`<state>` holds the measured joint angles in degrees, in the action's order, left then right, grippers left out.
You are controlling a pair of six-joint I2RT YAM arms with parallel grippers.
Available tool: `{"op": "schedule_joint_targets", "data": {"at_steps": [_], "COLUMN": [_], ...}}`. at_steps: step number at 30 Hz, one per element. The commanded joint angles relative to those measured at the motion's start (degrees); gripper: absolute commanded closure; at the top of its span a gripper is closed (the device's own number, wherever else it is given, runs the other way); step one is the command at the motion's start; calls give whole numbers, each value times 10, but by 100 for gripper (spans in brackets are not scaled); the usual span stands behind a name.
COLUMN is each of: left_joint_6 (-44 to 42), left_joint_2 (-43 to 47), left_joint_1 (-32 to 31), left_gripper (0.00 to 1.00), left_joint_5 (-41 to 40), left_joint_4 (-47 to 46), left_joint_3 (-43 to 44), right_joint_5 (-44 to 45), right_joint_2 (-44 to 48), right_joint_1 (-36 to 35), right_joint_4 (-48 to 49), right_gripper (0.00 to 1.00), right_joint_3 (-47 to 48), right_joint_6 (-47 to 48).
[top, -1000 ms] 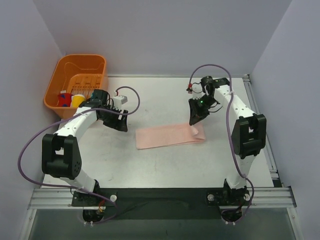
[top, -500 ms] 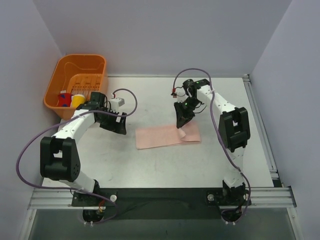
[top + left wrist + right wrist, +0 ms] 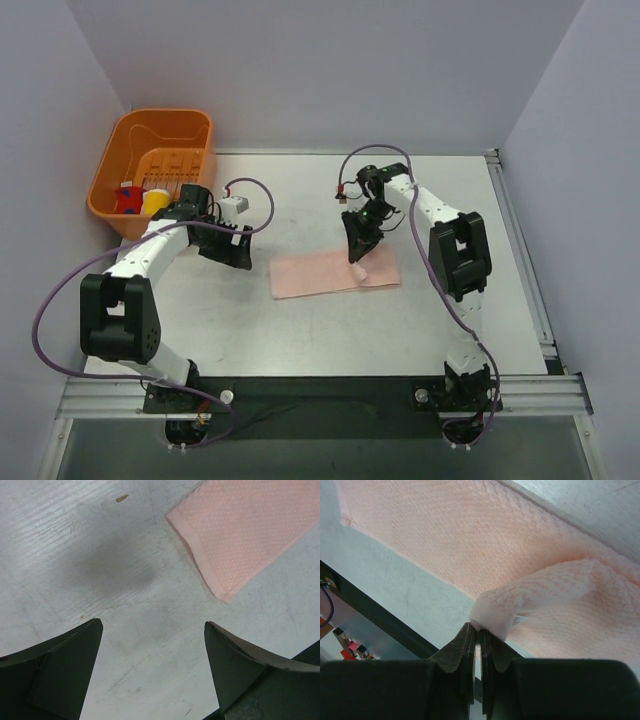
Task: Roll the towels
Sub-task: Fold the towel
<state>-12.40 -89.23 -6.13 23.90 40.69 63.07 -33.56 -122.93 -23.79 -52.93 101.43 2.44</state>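
The pale pink towel (image 3: 325,273) lies flat in the middle of the table. My right gripper (image 3: 356,259) is shut on its right end and holds that corner lifted and folded back leftward over the towel. In the right wrist view the pinched corner (image 3: 492,617) sits at my fingertips (image 3: 468,639), with the towel (image 3: 455,535) spread beyond. My left gripper (image 3: 243,258) is open and empty, low over bare table just left of the towel's left end (image 3: 240,535). The green and blue towel is out of view.
An orange basket (image 3: 190,125) with small coloured items stands at the far left corner. A metal rail (image 3: 320,395) runs along the near edge by the arm bases. Grey walls close the table on three sides.
My right gripper has moved left across the towel, dragging its right end over so the towel looks shorter. The left arm has barely moved.
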Motion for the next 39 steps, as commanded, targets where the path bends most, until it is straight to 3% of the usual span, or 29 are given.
{"op": "schedule_joint_targets", "data": {"at_steps": [1,4,6,7,10,14,19,23,28,35,38,39], "left_joint_6": [-7,-8,-10,-12,-17,-16,4,15,30,4,-7,-8], "left_joint_2": [12,12,13,13,12,0,-49,-80,-138,-234,-294,-311], "left_joint_1": [5,5,4,4,2,-23,-92,-139,-170,-141,-120,-114], "left_gripper": [6,6,8,9,15,25,41,50,61,68,67,58], "left_joint_5": [10,19,24,29,47,60,69,61,50,1,-23,-26], "left_joint_4": [0,0,-1,-1,4,4,0,-25,-34,-32,-23,-14], "left_joint_3": [1,-1,-1,0,6,23,38,36,42,128,238,275], "right_joint_5": [10,10,3,-4,-39,-49,9,30,47,20,-64,-145], "right_joint_2": [-13,-27,-35,-33,5,46,17,-14,-32,43,107,130], "right_joint_1": [-6,-6,-6,-6,8,71,128,132,130,103,59,44], "right_joint_4": [-18,-20,-21,-23,-29,-28,-28,-17,2,33,28,27], "right_gripper": [100,99,87,73,52,56,83,95,99,99,95,89], "right_joint_3": [10,26,35,37,37,39,19,6,-30,-200,-267,-285], "right_joint_6": [-10,-14,-15,-16,-11,2,33,47,43,20,35,45]}}
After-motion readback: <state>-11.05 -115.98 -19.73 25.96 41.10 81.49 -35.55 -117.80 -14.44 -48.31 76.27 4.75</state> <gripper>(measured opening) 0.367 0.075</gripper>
